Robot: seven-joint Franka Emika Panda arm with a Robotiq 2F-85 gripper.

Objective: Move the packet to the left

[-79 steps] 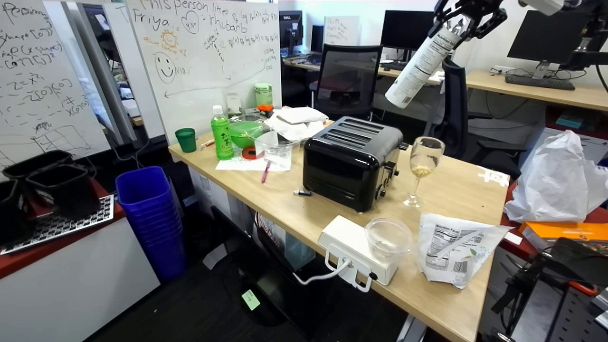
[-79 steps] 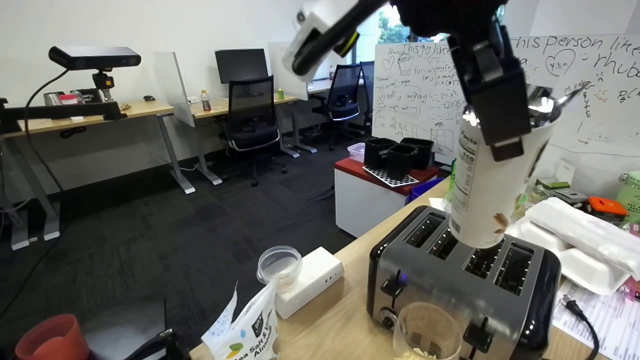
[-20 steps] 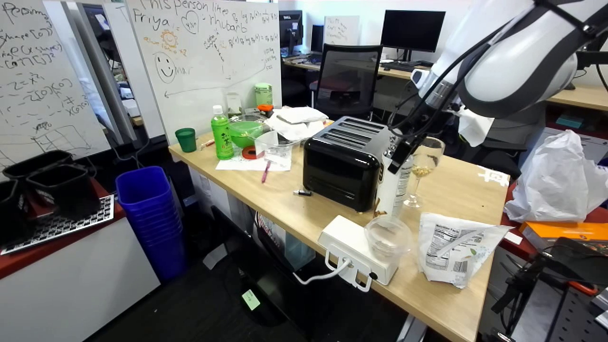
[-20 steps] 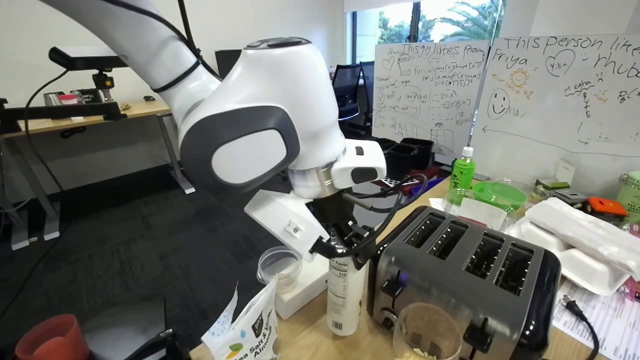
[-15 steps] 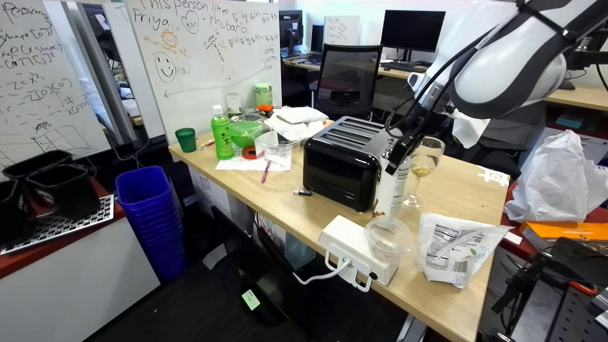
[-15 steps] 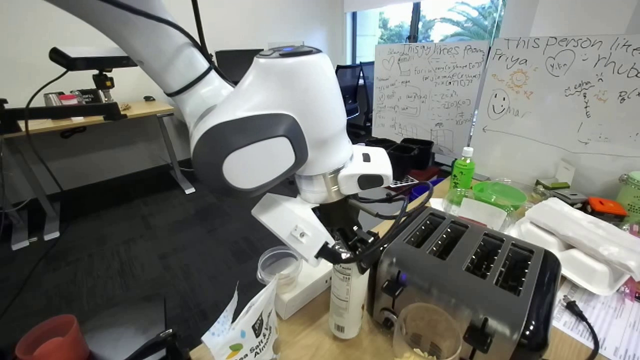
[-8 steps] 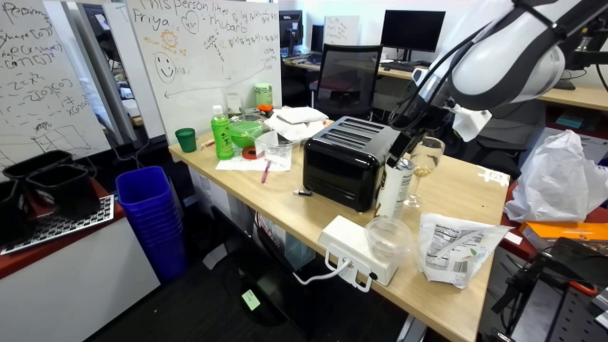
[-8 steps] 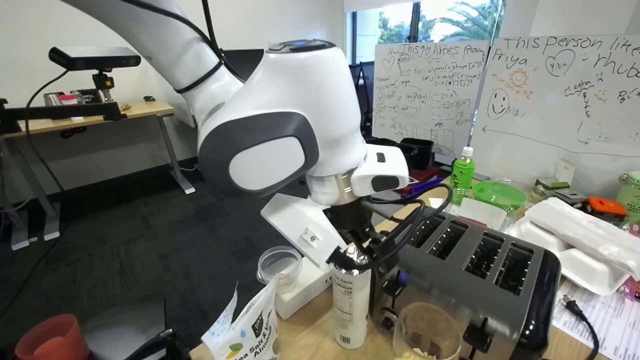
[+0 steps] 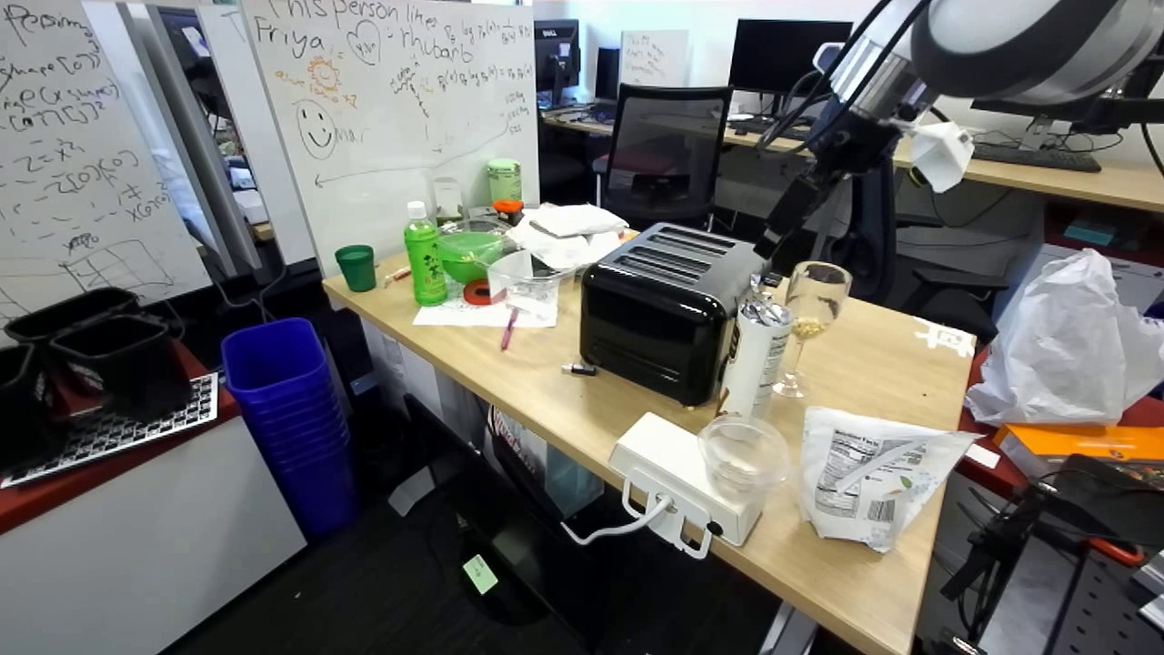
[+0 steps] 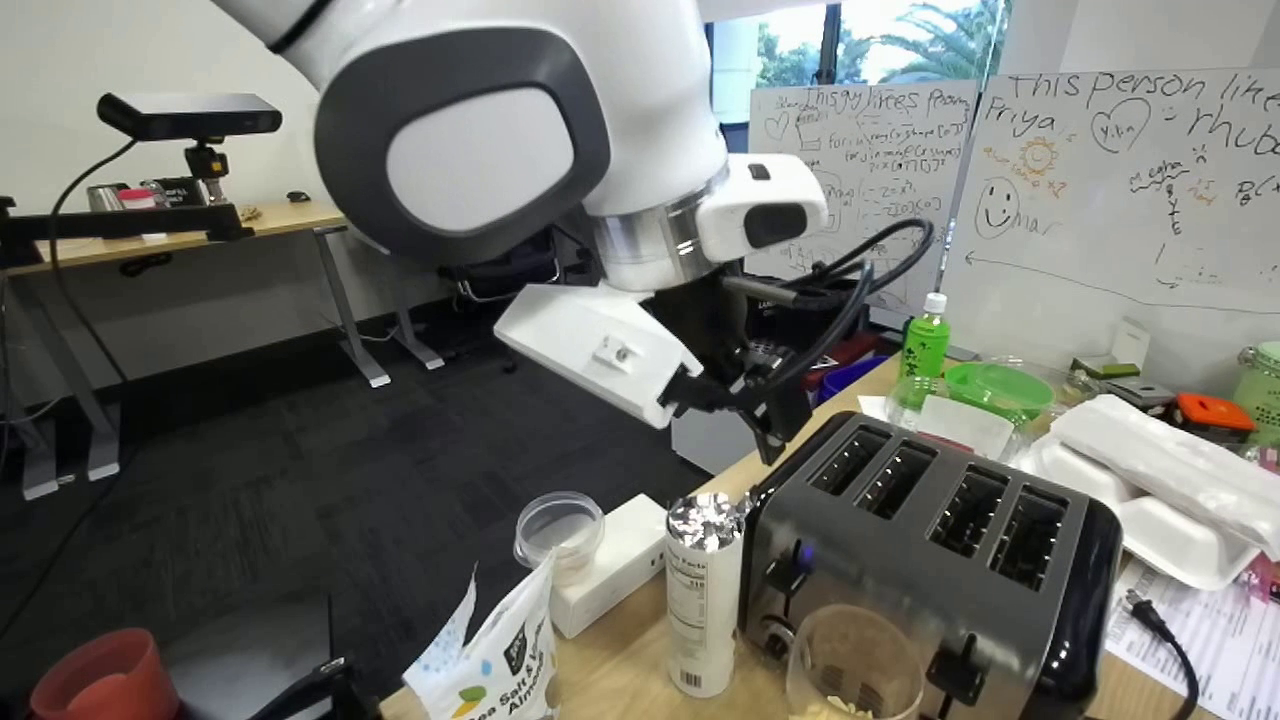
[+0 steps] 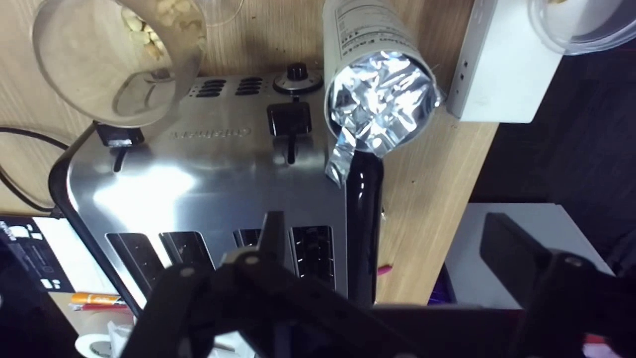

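The packet point(image 9: 756, 359) is a slim white cylinder with dark print and a crumpled silver foil top. It stands upright on the table, close against the front corner of the toaster point(image 9: 650, 327). In an exterior view the same packet point(image 10: 703, 610) is in plain sight with nothing touching it from above. My gripper point(image 10: 775, 445) hangs higher than the packet's top, off to its side near the toaster. Seen from the wrist, the gripper point(image 11: 390, 243) has its jaws wide apart with nothing between them, and the foil-topped packet point(image 11: 380, 99) lies beyond the fingertips.
A stemmed glass point(image 9: 816, 300) with nuts stands near the packet. A white power box point(image 9: 677, 464) carries a clear tub point(image 9: 744, 455). A flat white pouch point(image 9: 878, 478) lies at the table's near right. Bottle point(image 9: 425, 259) and bowls crowd the far end.
The packet, earlier held in the air and then lowered beside the toaster, has been let go and stands by itself. My gripper has opened and risen clear of it.
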